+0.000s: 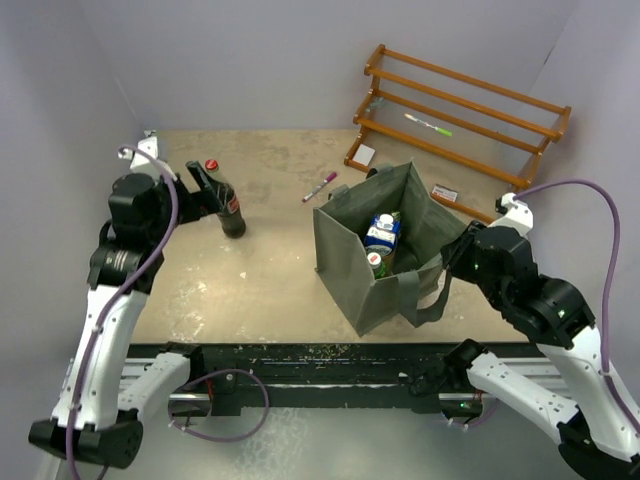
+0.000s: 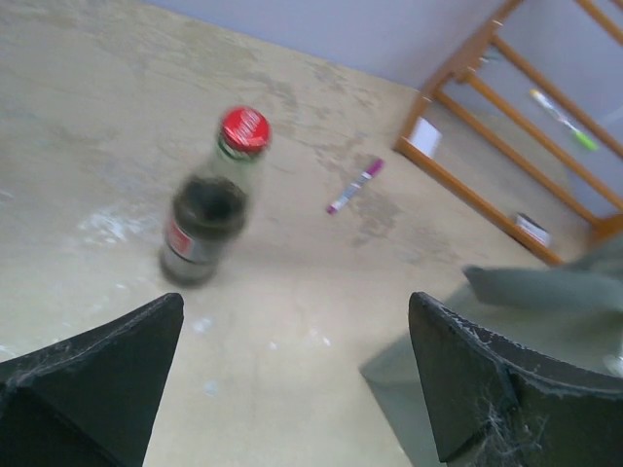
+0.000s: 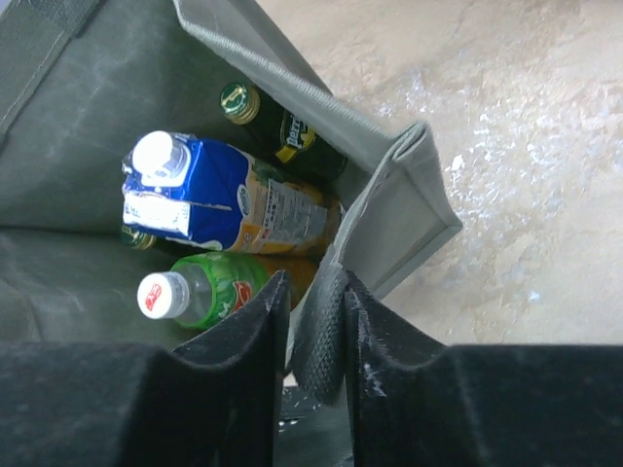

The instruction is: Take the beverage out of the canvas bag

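Closest to the overhead camera, the left arm [image 1: 105, 310] and the right arm [image 1: 560, 320] are rising from the desk's [image 1: 270, 290] near edge. The left arm is reaching toward the far left, where a cola bottle [image 1: 231, 213] with a red cap is standing upright on the desk, well apart from the bag [image 1: 355, 270]. The left jaws are sitting just beside the bottle's neck. The bag is standing open right of centre, with a blue carton [image 1: 382, 231] and a green bottle [image 1: 377, 263] showing inside. The right jaws are sitting at the bag's near right rim, by a strap. A marker [image 1: 320, 186] is lying between the cola bottle and the bag, and a wooden rack [image 1: 460, 105] is standing at the far right with a green pen [image 1: 429, 125] on it. From the left wrist, the jaws are gaping wide and holding nothing. The cola bottle is standing ahead of them, slightly blurred and touching neither finger, with the marker and rack beyond it and a corner of the bag at the right. From the right wrist, the jaws are pinching narrow on a fold of the bag's rim. Below them, inside the bag, the carton is sitting between the white-capped green bottle and a dark bottle [image 3: 282, 131] with a gold cap.
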Robot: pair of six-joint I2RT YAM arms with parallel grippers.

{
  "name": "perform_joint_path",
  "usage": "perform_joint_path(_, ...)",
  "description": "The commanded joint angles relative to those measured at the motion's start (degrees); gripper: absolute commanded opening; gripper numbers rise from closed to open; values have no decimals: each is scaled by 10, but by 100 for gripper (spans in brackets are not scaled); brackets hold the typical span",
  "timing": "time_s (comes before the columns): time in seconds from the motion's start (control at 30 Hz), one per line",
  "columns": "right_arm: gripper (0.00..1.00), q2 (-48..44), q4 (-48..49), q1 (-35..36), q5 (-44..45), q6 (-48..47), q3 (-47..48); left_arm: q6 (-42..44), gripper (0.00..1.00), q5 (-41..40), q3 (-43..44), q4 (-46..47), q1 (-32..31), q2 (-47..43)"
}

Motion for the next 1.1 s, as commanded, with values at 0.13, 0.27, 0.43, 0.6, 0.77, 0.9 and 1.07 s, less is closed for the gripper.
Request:
perform_joint_path(0.13,43,-25,-26,0,-64,44,-9,-101,100,211,-47,-36,-6,-109)
perform_joint_path(0.27,55,-19,-22,0,-99,38,3,-116,100,256,-50,-4,-7,-128)
perform_joint_path(0.43,68,-11,-30,0,-137,36,9,-140,99,290,-34,37,-18,-99)
perform_joint_path(0.6,79,-16,-21,1,-156,43,3,-111,99,284,29,65,-58,-27)
perform_joint_path(0.77,90,-36,-6,0,-165,32,-17,-116,98,241,100,99,-130,69)
perform_joint_path(0.9,95,-51,-9,1,-184,23,-37,-119,98,183,159,119,-193,133)
perform_joint_path(1.07,92,-81,-4,1,-231,-7,-82,-86,98,84,243,117,-322,202)
